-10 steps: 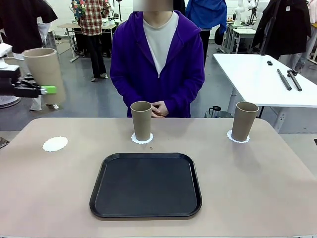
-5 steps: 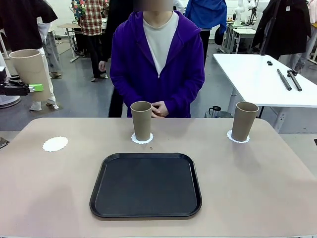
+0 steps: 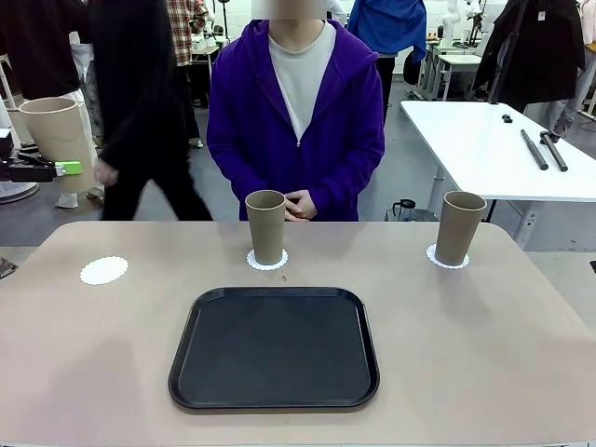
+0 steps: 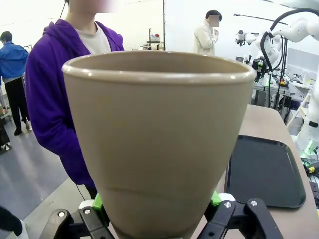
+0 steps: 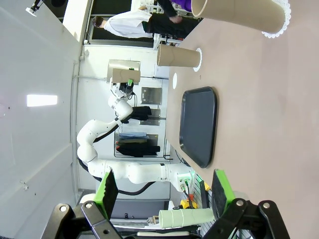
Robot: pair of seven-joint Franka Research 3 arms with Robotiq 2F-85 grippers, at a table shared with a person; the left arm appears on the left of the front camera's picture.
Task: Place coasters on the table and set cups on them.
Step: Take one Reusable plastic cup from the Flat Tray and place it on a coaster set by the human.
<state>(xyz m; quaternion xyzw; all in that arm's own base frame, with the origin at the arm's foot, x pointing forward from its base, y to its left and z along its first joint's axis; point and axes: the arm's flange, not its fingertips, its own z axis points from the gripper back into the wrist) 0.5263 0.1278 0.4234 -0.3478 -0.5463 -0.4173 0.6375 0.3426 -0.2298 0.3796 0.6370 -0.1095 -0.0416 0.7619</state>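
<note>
At the far left of the front view, off the table's edge and well above it, my left gripper (image 3: 54, 169) is shut on a tan cup (image 3: 60, 130). Up close in the left wrist view, that cup (image 4: 159, 139) sits between the green pads (image 4: 98, 201). A bare white coaster (image 3: 103, 270) lies on the table (image 3: 484, 354) at the left. The middle cup (image 3: 266, 226) stands on a coaster (image 3: 267, 262), and the right cup (image 3: 461, 226) stands on another coaster (image 3: 434, 256). My right gripper (image 5: 164, 191) is open with nothing in it, off the table's side.
A black tray (image 3: 275, 349) lies in the middle near the front edge. A person in a purple hoodie (image 3: 296, 121) stands at the far side, hands clasped behind the middle cup. A white table (image 3: 494, 140) with black rods stands at the back right.
My left gripper has carried the cup a little further left, then held still. A passer-by in dark clothes has walked in behind the table's left side.
</note>
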